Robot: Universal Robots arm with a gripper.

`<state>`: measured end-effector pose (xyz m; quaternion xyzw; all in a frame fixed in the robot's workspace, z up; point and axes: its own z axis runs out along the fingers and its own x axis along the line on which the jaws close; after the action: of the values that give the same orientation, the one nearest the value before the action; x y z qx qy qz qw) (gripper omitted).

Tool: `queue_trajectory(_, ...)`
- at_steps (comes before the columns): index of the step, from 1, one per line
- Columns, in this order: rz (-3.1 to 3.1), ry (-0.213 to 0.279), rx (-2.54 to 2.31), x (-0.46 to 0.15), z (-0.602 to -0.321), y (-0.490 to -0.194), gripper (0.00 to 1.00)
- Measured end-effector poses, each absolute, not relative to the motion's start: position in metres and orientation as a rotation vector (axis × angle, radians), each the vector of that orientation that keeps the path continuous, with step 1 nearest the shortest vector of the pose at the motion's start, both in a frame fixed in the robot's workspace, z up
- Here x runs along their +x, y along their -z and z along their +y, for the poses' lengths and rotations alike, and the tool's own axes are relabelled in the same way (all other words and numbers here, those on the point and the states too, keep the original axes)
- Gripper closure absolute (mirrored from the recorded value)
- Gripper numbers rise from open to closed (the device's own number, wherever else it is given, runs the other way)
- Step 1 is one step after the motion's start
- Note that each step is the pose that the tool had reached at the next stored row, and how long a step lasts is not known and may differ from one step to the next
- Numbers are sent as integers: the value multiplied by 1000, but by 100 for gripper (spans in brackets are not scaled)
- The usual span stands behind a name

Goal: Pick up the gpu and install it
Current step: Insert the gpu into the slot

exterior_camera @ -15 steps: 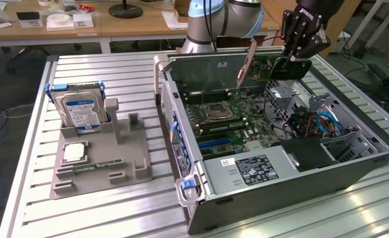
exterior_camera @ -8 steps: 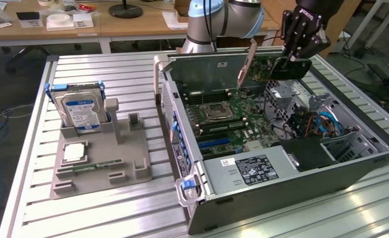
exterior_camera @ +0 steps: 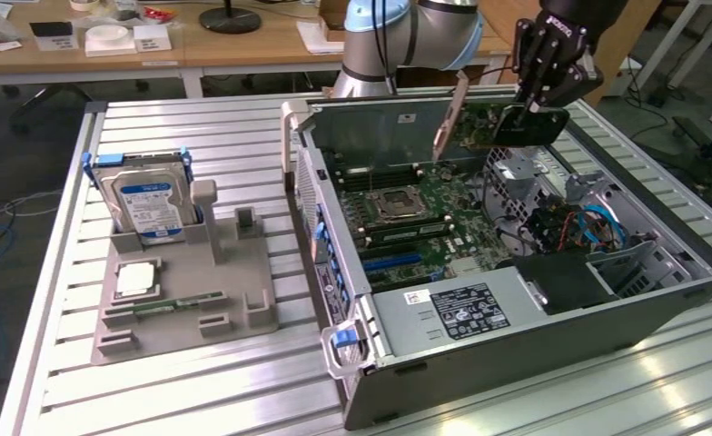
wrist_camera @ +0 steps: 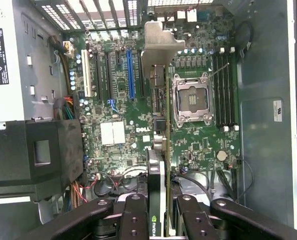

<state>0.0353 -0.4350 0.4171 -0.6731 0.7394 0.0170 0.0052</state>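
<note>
My hand [exterior_camera: 529, 109], gripping the gpu [exterior_camera: 492, 127], hangs over the open case [exterior_camera: 514, 350]; the motherboard [exterior_camera: 453, 207] beneath lies open from above, hemmed by the drive cage [exterior_camera: 574, 193], a black shroud [exterior_camera: 562, 282] and loose cables [exterior_camera: 598, 227].

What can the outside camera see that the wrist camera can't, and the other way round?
Exterior view: the hard drive standing in a gray holder on the slatted table, beside the open computer case. Wrist view: the DELL lettering on the motherboard, and the gpu seen edge-on. Both: the gripper shut on the gpu above the motherboard, and the empty processor socket.
</note>
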Motion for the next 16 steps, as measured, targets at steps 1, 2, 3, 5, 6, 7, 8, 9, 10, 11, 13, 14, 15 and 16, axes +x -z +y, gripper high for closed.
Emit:
queue_trajectory(1,2315,-53,-2108,35,-435,-417,73)
queue_trajectory(2,2315,-53,-2108,35,-435,-417,73)
queue_trajectory(3,2315,-53,-2108,35,-435,-417,73)
queue_trajectory(5,2315,-53,-2107,34,-435,-417,73)
queue_trajectory(6,2315,-53,-2107,33,-435,-417,73)
queue_trajectory(7,2315,-53,-2107,33,-435,-417,73)
queue_trajectory(8,2315,-53,-2107,33,-435,-417,73)
queue_trajectory(9,2315,-53,-2107,33,-435,-417,73)
queue_trajectory(10,2315,-53,-2107,33,-435,-417,73)
queue_trajectory(11,2315,-53,-2107,33,-435,-417,73)
queue_trajectory(13,2315,-53,-2107,33,-435,-417,73)
queue_trajectory(14,2315,-53,-2107,33,-435,-417,73)
queue_trajectory(15,2315,-53,-2107,32,-435,-417,73)
queue_trajectory(16,2315,-53,-2107,31,-435,-417,73)
